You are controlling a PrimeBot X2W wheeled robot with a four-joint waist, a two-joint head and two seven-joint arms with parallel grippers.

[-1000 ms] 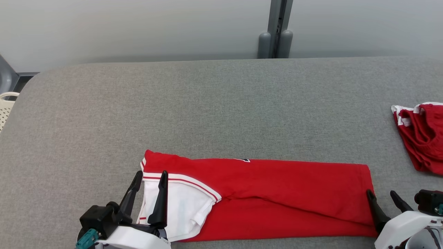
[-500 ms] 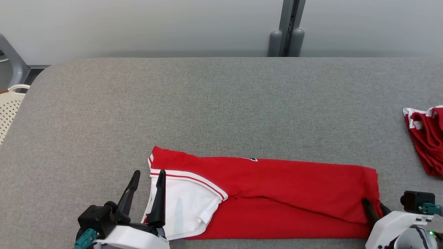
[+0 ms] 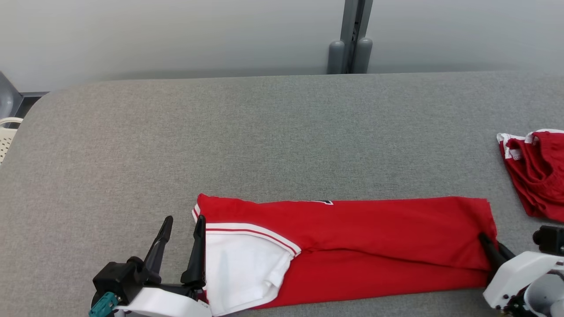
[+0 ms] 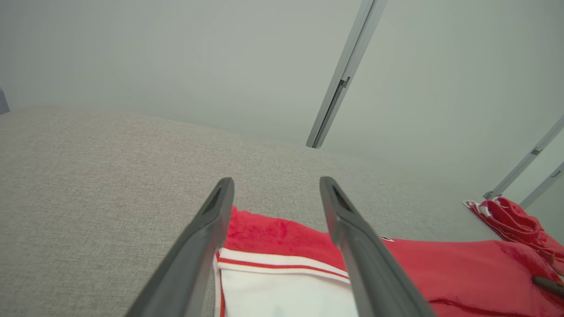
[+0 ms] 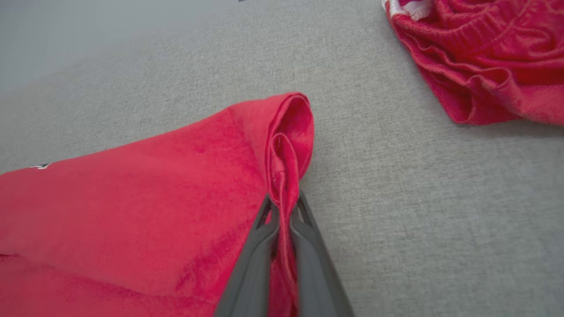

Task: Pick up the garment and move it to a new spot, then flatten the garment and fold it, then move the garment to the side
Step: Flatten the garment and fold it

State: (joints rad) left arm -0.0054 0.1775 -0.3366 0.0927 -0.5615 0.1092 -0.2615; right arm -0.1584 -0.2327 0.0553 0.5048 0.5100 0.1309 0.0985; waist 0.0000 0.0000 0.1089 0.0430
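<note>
The right gripper (image 5: 284,201) has closed onto the garment (image 3: 374,233); left gripper (image 3: 183,219) gapes open

Grey cloth-covered table (image 3: 264,132), rounded corner at 10 o'clock. At 6 o'clock a red garment (image 3: 374,237) lies folded in a long strip, white panel at its left end. At 3 o'clock a crumpled second garment (image 3: 537,176), red with white trim, apart from it.

White forearm (image 3: 167,304), black-fingered end effector (image 3: 185,217)
</note>
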